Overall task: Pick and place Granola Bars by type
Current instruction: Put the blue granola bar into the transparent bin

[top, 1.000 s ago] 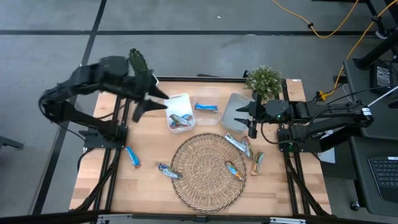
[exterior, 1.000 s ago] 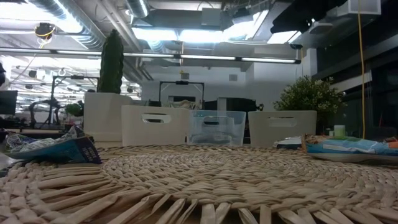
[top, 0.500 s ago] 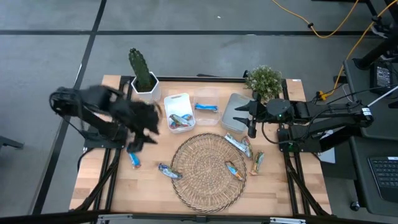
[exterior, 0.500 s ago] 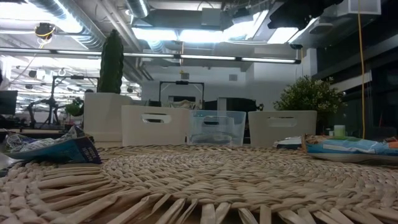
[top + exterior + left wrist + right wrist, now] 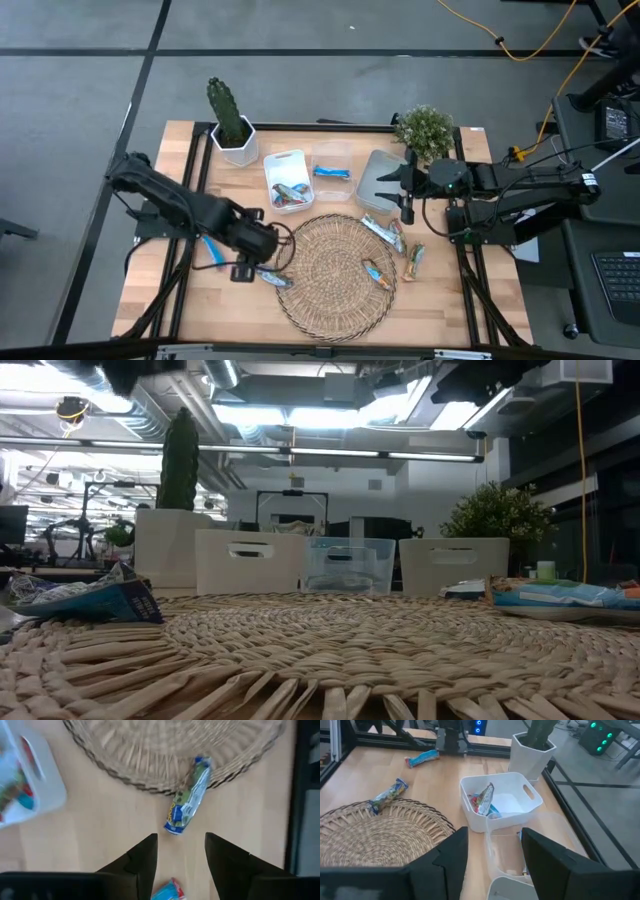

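The high view shows my left gripper (image 5: pixel 243 268) open, well above the wood between a blue bar (image 5: pixel 213 252) and a blue-and-silver bar (image 5: pixel 272 277) that rests partly on the mat's left rim. In the left wrist view that bar (image 5: pixel 187 802) lies just ahead of my open fingers, untouched. More bars lie in the white tub (image 5: pixel 288 180) and the clear tub (image 5: pixel 332 173). A silvery bar (image 5: pixel 383 232) and two orange-brown ones (image 5: pixel 378 273) (image 5: pixel 413 262) lie at the mat's right side. My right gripper (image 5: pixel 404 200) waits open beside the right-hand tub (image 5: pixel 375 178).
A round woven mat (image 5: pixel 335 275) fills the table's near middle. A cactus pot (image 5: pixel 232 135) and a leafy plant (image 5: pixel 425 128) stand at the far edge. Bare wood lies near the table's left and near edges.
My left arm has swung from high over the far left of the table toward the near edge and down. Its gripper now hangs well above the table near the mat's left rim, by the blue-and-silver bar. No bar has moved.
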